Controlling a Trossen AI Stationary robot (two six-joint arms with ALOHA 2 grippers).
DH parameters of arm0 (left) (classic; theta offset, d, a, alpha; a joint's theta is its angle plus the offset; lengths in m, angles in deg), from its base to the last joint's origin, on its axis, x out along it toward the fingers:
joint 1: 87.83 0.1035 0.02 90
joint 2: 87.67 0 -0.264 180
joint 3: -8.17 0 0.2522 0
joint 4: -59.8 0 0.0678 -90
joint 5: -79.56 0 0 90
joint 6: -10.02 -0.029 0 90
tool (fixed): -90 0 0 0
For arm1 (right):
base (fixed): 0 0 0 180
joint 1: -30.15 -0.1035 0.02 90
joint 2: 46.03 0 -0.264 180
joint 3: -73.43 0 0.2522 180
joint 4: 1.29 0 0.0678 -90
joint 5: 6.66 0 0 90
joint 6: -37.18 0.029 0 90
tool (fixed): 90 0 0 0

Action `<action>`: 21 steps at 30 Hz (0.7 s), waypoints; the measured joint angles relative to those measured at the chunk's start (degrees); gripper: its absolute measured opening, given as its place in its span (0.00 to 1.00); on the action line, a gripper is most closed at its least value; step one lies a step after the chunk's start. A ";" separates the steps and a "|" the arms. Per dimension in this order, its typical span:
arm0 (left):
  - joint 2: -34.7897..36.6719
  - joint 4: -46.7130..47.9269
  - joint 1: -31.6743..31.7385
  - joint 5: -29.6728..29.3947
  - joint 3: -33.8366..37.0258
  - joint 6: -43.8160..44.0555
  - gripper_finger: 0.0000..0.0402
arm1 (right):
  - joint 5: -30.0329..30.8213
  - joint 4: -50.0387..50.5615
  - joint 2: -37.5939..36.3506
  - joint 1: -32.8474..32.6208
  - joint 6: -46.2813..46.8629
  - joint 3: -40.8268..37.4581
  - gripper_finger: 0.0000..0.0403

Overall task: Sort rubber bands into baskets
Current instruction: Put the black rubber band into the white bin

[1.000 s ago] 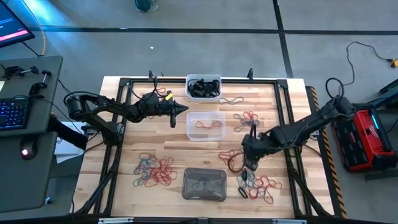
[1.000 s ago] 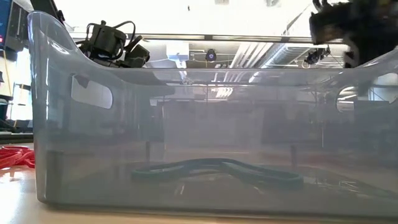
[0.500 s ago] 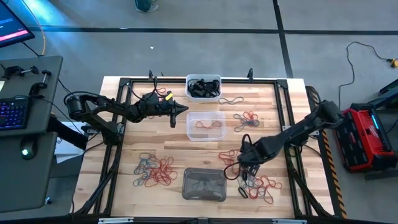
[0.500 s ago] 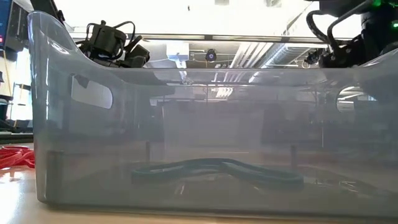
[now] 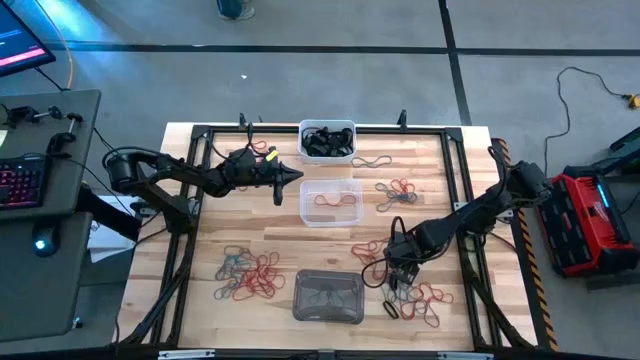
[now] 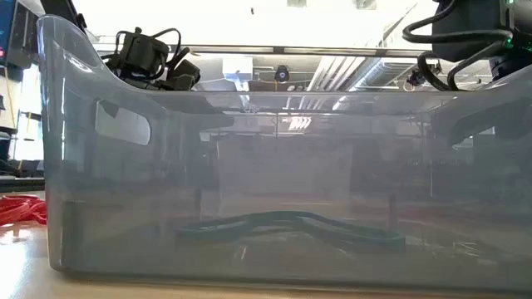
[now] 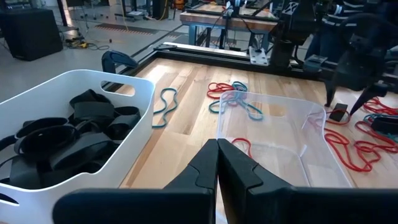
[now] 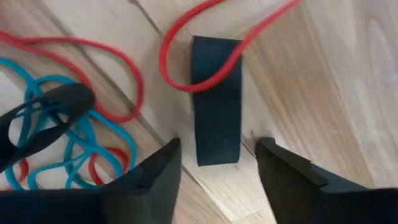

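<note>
Wooden surface (image 5: 200, 240) carries three baskets (image 5: 328, 296) amid scattered rubber bands (image 5: 250, 275). My right gripper (image 8: 217, 165) sits low with fingers spread astride a flat black band (image 8: 216, 99), probably touching the wood, to pinch it. My left gripper (image 7: 217, 163) waits clenched, empty, between white and clear baskets.

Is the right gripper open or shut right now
Open. In the right wrist view the right gripper has its two fingers spread, one on each side of a flat black rubber band lying on the table, not yet pinched.
</note>
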 joint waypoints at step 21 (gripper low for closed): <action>0.00 -0.11 0.00 0.00 -0.01 -0.03 0.00 | 10.36 14.88 -12.82 3.08 -4.51 10.01 0.01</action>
